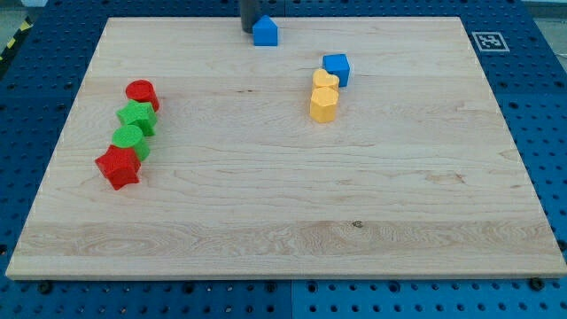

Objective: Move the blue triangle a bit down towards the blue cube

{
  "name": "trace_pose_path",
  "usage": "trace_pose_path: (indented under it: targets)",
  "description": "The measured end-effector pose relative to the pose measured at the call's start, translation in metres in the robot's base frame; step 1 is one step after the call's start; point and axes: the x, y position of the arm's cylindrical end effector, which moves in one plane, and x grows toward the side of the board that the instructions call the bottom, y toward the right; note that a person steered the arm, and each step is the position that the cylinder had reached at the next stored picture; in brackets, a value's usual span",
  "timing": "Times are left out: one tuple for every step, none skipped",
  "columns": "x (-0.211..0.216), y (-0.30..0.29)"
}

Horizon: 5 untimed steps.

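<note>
Upright, my tip [249, 31] touches the blue triangle [265, 32] at its left — no claw shows.

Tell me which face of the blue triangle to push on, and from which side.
Push its upper-left face, coming from the view's top. My tip already sits just up-left of the blue triangle, and the blue cube lies down and to the view's right, so that line probably carries it there.

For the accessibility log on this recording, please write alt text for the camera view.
My tip sits just left of the blue triangle at the wooden board's top edge. The blue cube lies lower right, touching two yellow blocks. Red and green blocks line up at the view's left.
</note>
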Motion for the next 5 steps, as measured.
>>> trace_pose_path:
  targets:
    - [0.011, 0.018]
    - [0.026, 0.02]
    - [0.031, 0.022]
    - [0.036, 0.021]
    - [0.037, 0.012]
